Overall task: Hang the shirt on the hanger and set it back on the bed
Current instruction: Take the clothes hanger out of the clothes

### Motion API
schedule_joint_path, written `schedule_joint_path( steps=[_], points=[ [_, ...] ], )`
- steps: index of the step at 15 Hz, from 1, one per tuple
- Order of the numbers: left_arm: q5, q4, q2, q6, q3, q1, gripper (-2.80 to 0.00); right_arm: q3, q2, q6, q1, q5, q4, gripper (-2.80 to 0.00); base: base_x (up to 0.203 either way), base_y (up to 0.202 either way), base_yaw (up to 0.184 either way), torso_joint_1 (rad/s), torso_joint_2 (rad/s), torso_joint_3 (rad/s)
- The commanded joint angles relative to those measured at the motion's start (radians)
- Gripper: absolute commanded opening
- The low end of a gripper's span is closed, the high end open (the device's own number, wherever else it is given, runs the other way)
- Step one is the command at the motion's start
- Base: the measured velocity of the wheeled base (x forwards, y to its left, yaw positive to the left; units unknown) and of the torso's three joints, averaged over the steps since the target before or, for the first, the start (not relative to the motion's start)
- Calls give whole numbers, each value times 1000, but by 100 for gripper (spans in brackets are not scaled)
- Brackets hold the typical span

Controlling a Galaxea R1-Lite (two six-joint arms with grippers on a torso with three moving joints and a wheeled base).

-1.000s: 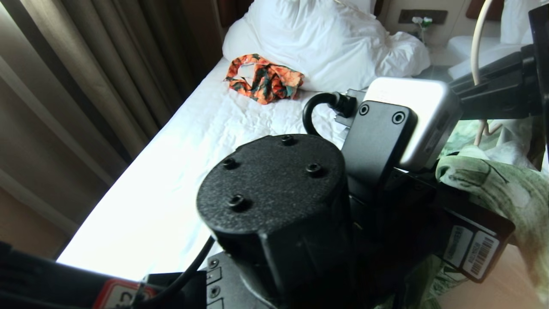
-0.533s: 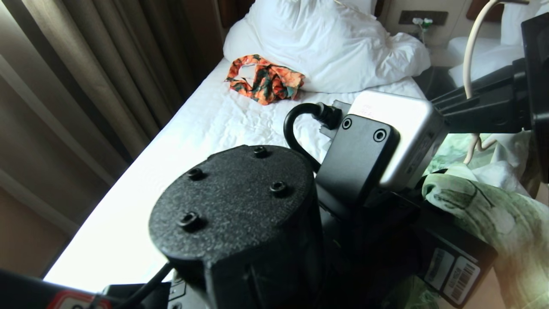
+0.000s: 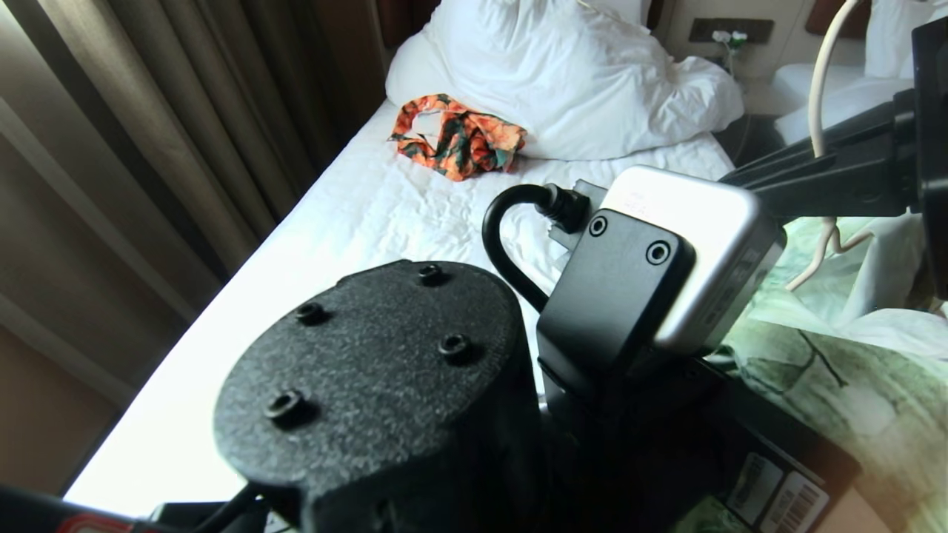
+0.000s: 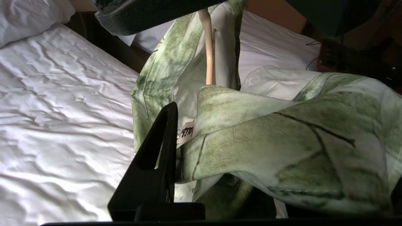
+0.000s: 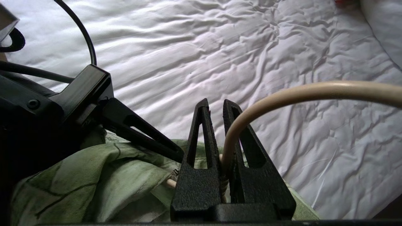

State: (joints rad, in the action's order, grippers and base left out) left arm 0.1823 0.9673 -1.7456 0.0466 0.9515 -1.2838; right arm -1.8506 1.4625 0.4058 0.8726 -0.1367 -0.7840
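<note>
The shirt (image 4: 282, 138) hangs draped over the hanger (image 5: 282, 94) just above the bed (image 3: 355, 222); the right gripper (image 5: 220, 131) is clamped on the hanger's neck, the left gripper (image 4: 251, 175) apart around the fabric. With only that one hold, the half-hung shirt could slip off. Rumpled white sheet, duvet (image 3: 563, 74), orange garment (image 3: 459, 137), brown curtains (image 3: 148, 111).

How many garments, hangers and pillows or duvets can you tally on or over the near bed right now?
Garments: 2, the green shirt and the orange patterned garment
Hangers: 1, the cream hanger, gripped by the right pincer
White bedding heaps: 1, the duvet and pillow pile
Total: 4
</note>
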Motion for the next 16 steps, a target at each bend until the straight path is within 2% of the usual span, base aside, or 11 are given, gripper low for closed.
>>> schedule_joint_path(
  steps=[1, 3, 6, 8, 12, 14, 16],
  points=[
    [0, -4, 9, 2, 0, 3, 0, 1, -6, -8, 0, 2, -7, -280, 0, 0, 0, 0, 0, 0],
    [-12, -94, 56, 4, 0, 6, 0, 1, -18, -12, 10, 1, -7, -280, 0, 0, 0, 0, 0, 0],
    [-17, -314, 112, 11, 46, 1, 0, 8, -29, -31, 9, -2, -7, -280, 0, 0, 0, 0, 0, 0],
    [-16, -401, 154, 12, 75, -4, 0, 14, -42, -35, 9, -4, -7, -280, 0, 0, 0, 0, 0, 0],
    [-2, -412, 169, 33, 99, -5, 0, 26, -51, -36, 6, -4, -7, -280, 0, 0, 0, 0, 0, 0],
    [30, -424, 169, 75, 110, 0, 0, 28, -51, -36, -6, -5, -7, -280, 0, 0, 0, 0, 0, 0],
    [47, -517, 180, 85, 122, 0, 0, 27, -53, -36, -26, -4, -1, -280, 0, 0, 0, 0, 0, 0]
  ],
)
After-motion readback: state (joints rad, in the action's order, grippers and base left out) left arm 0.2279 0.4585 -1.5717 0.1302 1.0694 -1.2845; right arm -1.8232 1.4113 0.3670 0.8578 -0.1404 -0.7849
